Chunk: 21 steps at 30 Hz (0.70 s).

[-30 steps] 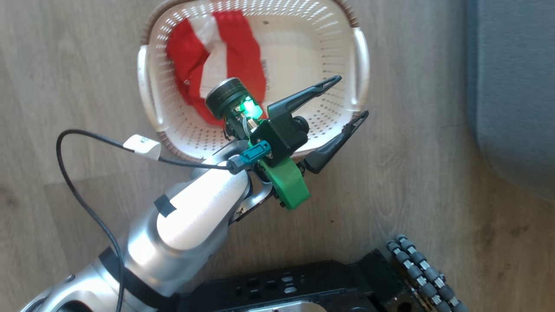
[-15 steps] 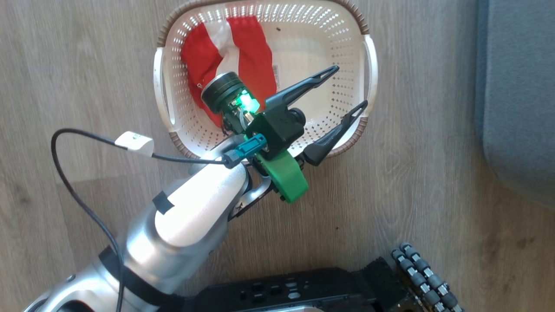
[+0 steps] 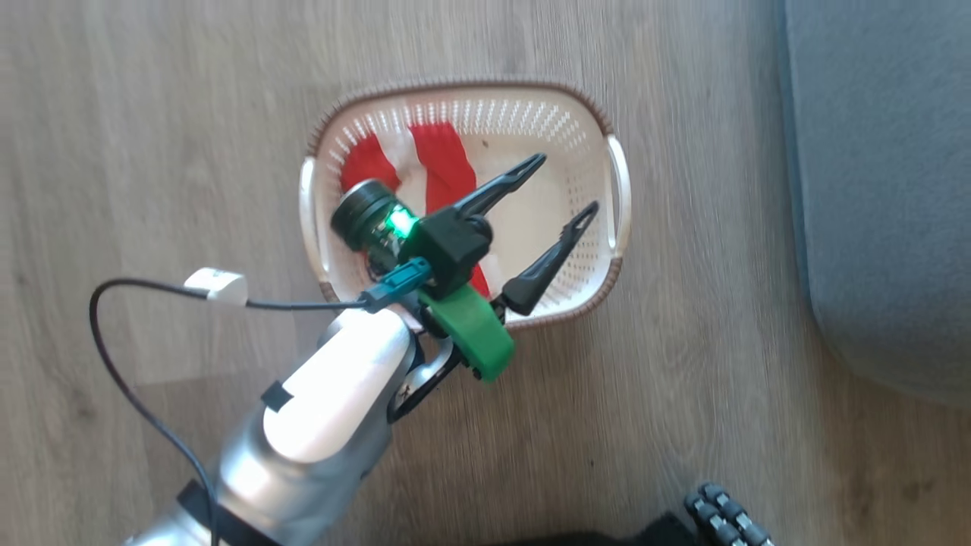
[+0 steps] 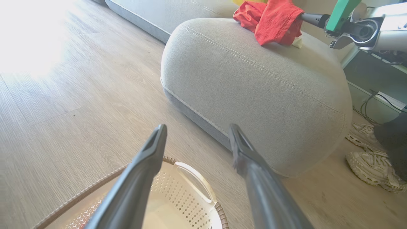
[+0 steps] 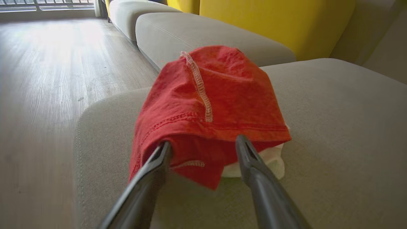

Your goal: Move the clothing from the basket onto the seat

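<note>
1. Red fabric first: found the plain red garment lying against the tips of the right gripper, with hem resting on both fingertips.
2. Noted those fingers standing well apart, pinching nothing, merely touching the cloth.
3. Saw that garment heaped on the grey seat near its rounded corner, with a scrap of white cloth poking out beneath.
4. Logged the left gripper likewise spread wide and empty, poised above the basket, fingertips over its right half.
5. Could not judge from the head view how high above the basket's bottom it hung.
6. Spotted the red-and-white banded garment inside the basket's left half, partly hidden behind the left wrist.
7. Placed the basket on the pale wood floor, apart from the seat, with the seat off to its right in the head view.
8. Confirmed through the left wrist view the seat's double stitching line and the red garment on top, right gripper beside it.
9. Marked, beyond the seat, further grey cushions and a yellow backrest.
10. Recorded pale trainers on the floor by the seat, and a black cable looping from the left forearm.
</note>
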Available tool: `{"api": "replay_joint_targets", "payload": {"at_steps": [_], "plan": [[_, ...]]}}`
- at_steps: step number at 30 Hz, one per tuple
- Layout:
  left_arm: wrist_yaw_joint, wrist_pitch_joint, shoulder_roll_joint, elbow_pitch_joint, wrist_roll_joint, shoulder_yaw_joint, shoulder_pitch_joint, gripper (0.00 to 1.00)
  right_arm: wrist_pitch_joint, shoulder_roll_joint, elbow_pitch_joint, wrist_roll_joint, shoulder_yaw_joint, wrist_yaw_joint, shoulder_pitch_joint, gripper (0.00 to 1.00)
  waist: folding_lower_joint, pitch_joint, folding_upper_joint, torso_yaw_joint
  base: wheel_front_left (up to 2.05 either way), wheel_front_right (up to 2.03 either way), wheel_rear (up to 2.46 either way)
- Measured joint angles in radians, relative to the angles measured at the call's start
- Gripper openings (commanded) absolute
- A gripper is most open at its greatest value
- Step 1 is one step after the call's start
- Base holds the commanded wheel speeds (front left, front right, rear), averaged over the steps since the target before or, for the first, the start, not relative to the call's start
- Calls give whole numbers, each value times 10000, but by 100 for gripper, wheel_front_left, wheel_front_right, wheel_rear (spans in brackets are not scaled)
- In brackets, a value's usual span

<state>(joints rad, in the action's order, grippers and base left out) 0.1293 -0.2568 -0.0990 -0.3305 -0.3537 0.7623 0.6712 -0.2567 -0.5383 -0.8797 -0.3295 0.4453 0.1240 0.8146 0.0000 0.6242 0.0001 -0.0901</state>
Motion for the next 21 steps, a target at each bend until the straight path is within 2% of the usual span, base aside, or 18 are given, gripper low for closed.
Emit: {"api": "replay_joint_targets", "payload": {"at_steps": [7, 21], "plan": [[0, 0, 144, -295, -4, -955, -1006, 100, 0, 178, 1350, -514, -1662, 0, -1223, 100, 0, -1252, 0, 308, 0, 0, 0], [0, 0, 353, -834, 777, -4075, -2960, 100, 0, 1808, 3881, -514, -3931, 0, -3225, 100, -1, -3605, 0, 1235, 0, 0, 0]]}}
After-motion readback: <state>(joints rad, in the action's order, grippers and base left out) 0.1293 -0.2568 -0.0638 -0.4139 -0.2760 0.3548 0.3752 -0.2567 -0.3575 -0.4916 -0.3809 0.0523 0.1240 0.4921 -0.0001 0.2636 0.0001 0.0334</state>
